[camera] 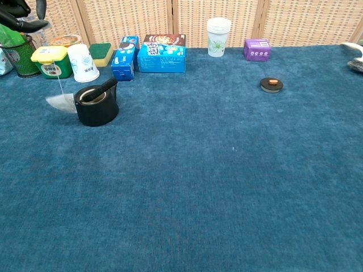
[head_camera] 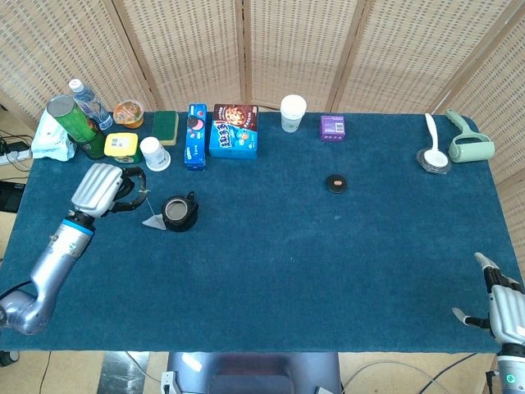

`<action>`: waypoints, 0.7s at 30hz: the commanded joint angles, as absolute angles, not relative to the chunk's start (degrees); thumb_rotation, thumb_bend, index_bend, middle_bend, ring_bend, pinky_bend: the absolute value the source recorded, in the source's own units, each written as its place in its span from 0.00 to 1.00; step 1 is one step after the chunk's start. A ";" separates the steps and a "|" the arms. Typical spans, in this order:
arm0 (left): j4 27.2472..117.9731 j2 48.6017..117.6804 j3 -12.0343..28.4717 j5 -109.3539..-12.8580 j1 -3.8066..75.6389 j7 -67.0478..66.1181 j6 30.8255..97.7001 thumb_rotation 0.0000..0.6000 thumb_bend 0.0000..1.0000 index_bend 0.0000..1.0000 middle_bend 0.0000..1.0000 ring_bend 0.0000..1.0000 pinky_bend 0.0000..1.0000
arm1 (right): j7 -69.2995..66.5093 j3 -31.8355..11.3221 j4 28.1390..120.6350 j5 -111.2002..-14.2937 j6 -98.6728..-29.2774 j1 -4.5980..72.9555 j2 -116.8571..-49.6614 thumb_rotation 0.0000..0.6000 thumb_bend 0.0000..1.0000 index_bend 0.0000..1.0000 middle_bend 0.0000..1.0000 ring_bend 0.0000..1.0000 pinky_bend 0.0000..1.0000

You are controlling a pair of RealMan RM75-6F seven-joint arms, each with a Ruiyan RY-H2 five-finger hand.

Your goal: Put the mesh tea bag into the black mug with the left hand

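Currently left robot hand [head_camera: 105,190] pinches the string; mesh tea bag [head_camera: 153,220] hangs beside black mug [head_camera: 178,213]. Right robot hand [head_camera: 502,307] spread, empty.

A table [head_camera: 271,271] covered in dark blue cloth; at its far left a black mug [head_camera: 179,213] with the mesh tea bag [head_camera: 153,220] hanging beside it; along the far edge a white cup [head_camera: 152,153], two blue boxes [head_camera: 233,130], a paper cup [head_camera: 293,112], a purple box [head_camera: 332,127]; mid-table a small black disc [head_camera: 336,183]; far right a white spoon [head_camera: 432,139].
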State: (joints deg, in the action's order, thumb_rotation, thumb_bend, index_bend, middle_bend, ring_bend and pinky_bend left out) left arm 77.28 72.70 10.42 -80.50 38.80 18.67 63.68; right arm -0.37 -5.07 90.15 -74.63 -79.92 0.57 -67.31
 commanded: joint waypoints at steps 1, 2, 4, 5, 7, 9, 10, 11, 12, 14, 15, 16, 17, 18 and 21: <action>76.62 73.22 10.66 -80.61 39.20 19.05 63.36 1.00 0.44 0.63 1.00 1.00 0.89 | -0.32 -5.10 90.24 -74.51 -79.93 0.53 -67.32 1.00 0.03 0.09 0.16 0.30 0.22; 76.51 73.29 10.77 -80.75 39.31 19.14 63.42 1.00 0.44 0.63 1.00 1.00 0.89 | -0.32 -5.11 90.24 -74.47 -79.92 0.53 -67.34 1.00 0.03 0.09 0.16 0.30 0.22; 76.58 73.23 11.10 -81.10 39.55 19.33 63.68 1.00 0.44 0.63 1.00 1.00 0.89 | -0.34 -5.14 90.21 -74.40 -79.87 0.54 -67.43 1.00 0.03 0.09 0.16 0.30 0.22; 76.71 73.13 11.24 -81.24 39.63 19.33 63.83 1.00 0.44 0.63 1.00 1.00 0.89 | -0.34 -5.15 90.19 -74.37 -79.83 0.56 -67.46 1.00 0.03 0.09 0.16 0.30 0.22; 77.09 72.90 11.44 -81.39 39.76 19.21 63.91 1.00 0.44 0.63 1.00 1.00 0.89 | -0.38 -5.19 90.10 -74.29 -79.73 0.60 -67.52 1.00 0.03 0.09 0.16 0.30 0.22; 77.46 72.74 11.47 -81.43 39.86 19.22 63.71 1.00 0.44 0.63 1.00 1.00 0.89 | -0.45 -5.18 89.99 -74.31 -79.68 0.62 -67.56 1.00 0.03 0.09 0.16 0.30 0.22; 77.54 72.70 11.43 -81.48 39.93 19.09 63.56 1.00 0.44 0.63 1.00 1.00 0.89 | -0.50 -5.18 89.90 -74.27 -79.63 0.63 -67.59 1.00 0.03 0.09 0.16 0.30 0.22; 77.55 72.74 11.43 -81.47 39.97 19.00 63.50 1.00 0.44 0.63 1.00 1.00 0.89 | -0.51 -5.24 89.88 -74.23 -79.58 0.67 -67.58 1.00 0.03 0.09 0.16 0.30 0.22; 77.52 72.80 11.43 -81.44 40.01 18.92 63.41 1.00 0.44 0.63 1.00 1.00 0.89 | -0.53 -5.24 89.89 -74.20 -79.54 0.67 -67.54 1.00 0.03 0.09 0.16 0.30 0.22; 77.36 72.97 11.46 -81.28 40.17 18.83 63.05 1.00 0.44 0.63 1.00 1.00 0.89 | -0.56 -5.25 89.89 -74.09 -79.52 0.62 -67.49 1.00 0.03 0.09 0.16 0.30 0.22; 77.22 73.08 11.50 -81.22 40.27 18.77 62.90 1.00 0.44 0.63 1.00 1.00 0.89 | -0.58 -5.25 89.91 -74.05 -79.51 0.60 -67.47 1.00 0.03 0.09 0.16 0.30 0.22; 77.08 73.20 11.56 -81.15 40.40 18.76 62.72 1.00 0.44 0.63 1.00 1.00 0.89 | -0.60 -5.25 89.91 -74.02 -79.51 0.59 -67.45 1.00 0.03 0.09 0.16 0.30 0.22; 76.96 73.29 11.63 -81.10 40.53 18.79 62.57 1.00 0.44 0.63 1.00 1.00 0.89 | -0.57 -5.28 89.83 -73.93 -79.41 0.64 -67.52 1.00 0.03 0.09 0.16 0.30 0.22; 76.81 73.40 11.77 -81.08 40.69 18.83 62.51 1.00 0.44 0.63 1.00 1.00 0.89 | -0.55 -5.35 89.79 -73.82 -79.36 0.67 -67.56 1.00 0.03 0.09 0.16 0.30 0.22; 76.56 73.60 12.19 -81.11 41.19 18.89 62.37 1.00 0.44 0.63 1.00 1.00 0.89 | -0.52 -5.42 89.82 -73.69 -79.24 0.73 -67.58 1.00 0.03 0.09 0.16 0.30 0.22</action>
State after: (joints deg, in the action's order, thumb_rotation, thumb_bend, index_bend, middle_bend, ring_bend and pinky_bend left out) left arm 76.61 73.54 12.09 -81.10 41.09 18.86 62.38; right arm -0.52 -5.42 89.82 -73.68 -79.25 0.72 -67.58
